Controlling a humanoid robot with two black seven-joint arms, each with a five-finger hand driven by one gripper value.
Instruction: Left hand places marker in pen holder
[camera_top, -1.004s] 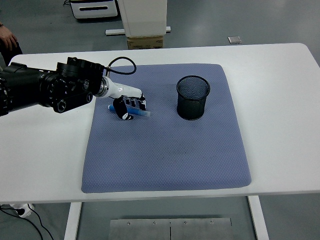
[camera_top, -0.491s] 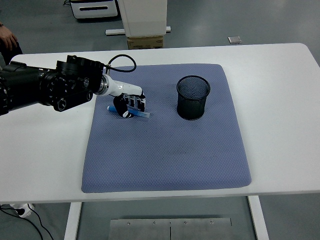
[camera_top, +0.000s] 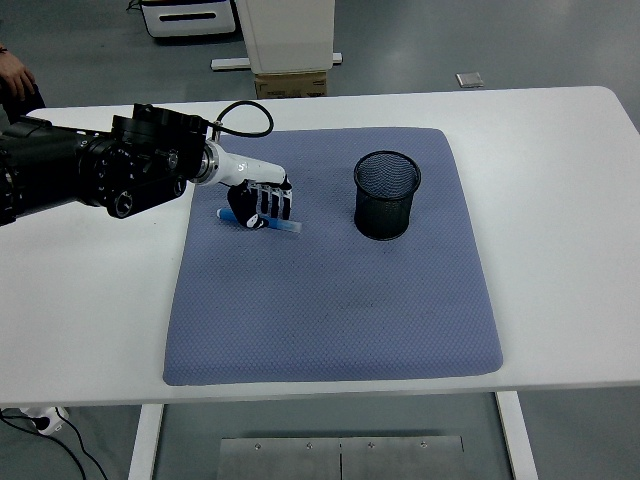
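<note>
A blue marker (camera_top: 285, 226) lies on the blue-grey mat (camera_top: 330, 300), near the mat's upper left. My left hand (camera_top: 259, 204) comes in from the left and sits right over the marker's middle, with the fingers (camera_top: 272, 203) curled down around it; the marker is still low against the mat. A black mesh pen holder (camera_top: 385, 196) stands upright and empty on the mat, about a hand's width to the right of the marker. The right arm is out of view.
The white table (camera_top: 560, 200) shows bare surface around the mat. A black cable (camera_top: 245, 108) loops above my left wrist. A person's hand (camera_top: 14, 76) shows at the top left edge. A cardboard box (camera_top: 290, 84) stands behind the table.
My left hand has shifted slightly up and right over the marker and its fingers are still curled around it. The marker has barely moved.
</note>
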